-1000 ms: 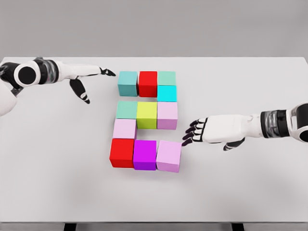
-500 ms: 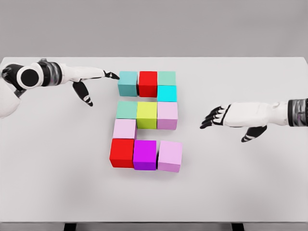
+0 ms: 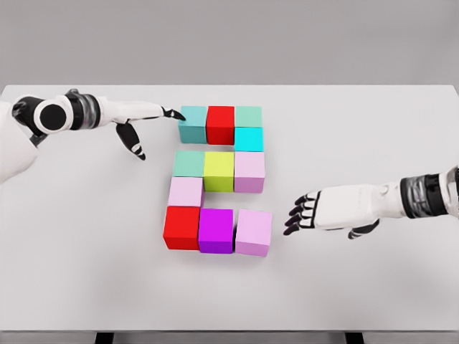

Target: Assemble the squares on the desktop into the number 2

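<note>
So the robot looks to be in the tidy-up phase here, since the blocks already read as a 2 on the white table (image 3: 86,272). Starting on the left: the left hand (image 3: 147,118) reaches out flat with fingers extended and the thumb hanging down, holding nothing, its fingertips (image 3: 174,113) right at or just touching the left face of the teal block (image 3: 192,123) that starts the top row. Best guess is it's squaring up that row with a nudge.

The figure itself: top row is that teal block, a red block (image 3: 220,124) and a pale green block (image 3: 248,116), with a cyan block (image 3: 249,138) tucked under the green one. The middle row has a yellow-green block (image 3: 219,170) at its centre, a pink block (image 3: 186,191) drops down the left side, and the bottom row runs red, magenta block (image 3: 216,230), then a lilac block (image 3: 253,231). That lilac one sits slightly skewed with a thin gap to the magenta.

Over on the right, the right hand (image 3: 323,213) hovers near that lilac block but clear of it, fingers spread loosely and empty. The next move probably calls for a gentle sideways push to close that gap without shoving the whole bottom row.

The surface is plain matte white with nothing else on it, and behind it there's just a flat grey wall (image 3: 229,43).
</note>
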You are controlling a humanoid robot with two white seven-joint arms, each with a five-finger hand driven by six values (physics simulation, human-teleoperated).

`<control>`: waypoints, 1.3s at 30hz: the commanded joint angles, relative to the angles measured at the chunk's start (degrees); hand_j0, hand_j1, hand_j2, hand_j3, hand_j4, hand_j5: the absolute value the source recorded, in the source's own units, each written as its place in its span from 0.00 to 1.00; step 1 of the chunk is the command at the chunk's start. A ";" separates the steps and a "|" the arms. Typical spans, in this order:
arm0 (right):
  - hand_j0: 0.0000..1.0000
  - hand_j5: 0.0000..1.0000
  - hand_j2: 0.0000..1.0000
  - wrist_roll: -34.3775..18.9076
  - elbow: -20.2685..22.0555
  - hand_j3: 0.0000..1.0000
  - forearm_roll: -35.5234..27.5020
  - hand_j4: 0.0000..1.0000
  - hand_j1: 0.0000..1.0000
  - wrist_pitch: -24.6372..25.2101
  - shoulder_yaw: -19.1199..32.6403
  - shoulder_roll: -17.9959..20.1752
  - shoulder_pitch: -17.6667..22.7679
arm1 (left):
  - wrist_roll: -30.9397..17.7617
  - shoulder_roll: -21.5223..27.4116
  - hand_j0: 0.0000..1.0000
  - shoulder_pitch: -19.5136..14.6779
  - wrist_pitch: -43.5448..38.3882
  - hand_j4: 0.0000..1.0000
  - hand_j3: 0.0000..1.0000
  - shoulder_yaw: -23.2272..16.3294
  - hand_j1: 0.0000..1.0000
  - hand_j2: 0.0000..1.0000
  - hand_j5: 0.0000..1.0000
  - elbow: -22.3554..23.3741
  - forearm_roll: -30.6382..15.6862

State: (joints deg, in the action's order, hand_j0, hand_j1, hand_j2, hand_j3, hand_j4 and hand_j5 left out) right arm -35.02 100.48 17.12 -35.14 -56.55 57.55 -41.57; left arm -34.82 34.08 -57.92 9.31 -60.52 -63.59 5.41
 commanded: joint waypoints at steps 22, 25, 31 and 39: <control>1.00 1.00 1.00 0.02 0.15 1.00 0.46 1.00 1.00 0.14 -0.41 -3.05 -0.53 | 0.10 1.78 1.00 -0.44 0.36 1.00 1.00 0.67 1.00 1.00 1.00 0.04 -0.48; 1.00 1.00 1.00 0.02 0.15 1.00 0.46 1.00 1.00 0.14 -0.41 -3.49 -0.70 | 0.10 1.78 1.00 -0.44 0.36 1.00 1.00 0.58 1.00 1.00 1.00 0.04 -0.48; 1.00 1.00 1.00 0.02 0.24 1.00 0.46 1.00 1.00 0.14 -0.67 -3.67 -0.79 | 0.10 1.78 1.00 -0.44 0.36 1.00 1.00 0.58 1.00 1.00 1.00 0.04 -0.40; 1.00 1.00 1.00 0.02 -0.64 1.00 0.55 1.00 1.00 0.14 -0.41 -3.41 -1.58 | 0.10 1.78 1.00 -0.44 0.36 1.00 1.00 0.58 1.00 1.00 1.00 0.13 -0.31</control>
State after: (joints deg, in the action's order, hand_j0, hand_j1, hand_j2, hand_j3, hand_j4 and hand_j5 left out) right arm -35.02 100.15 17.94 -35.13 -57.08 54.00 -43.42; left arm -34.74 35.85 -58.36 9.70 -59.96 -63.46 5.21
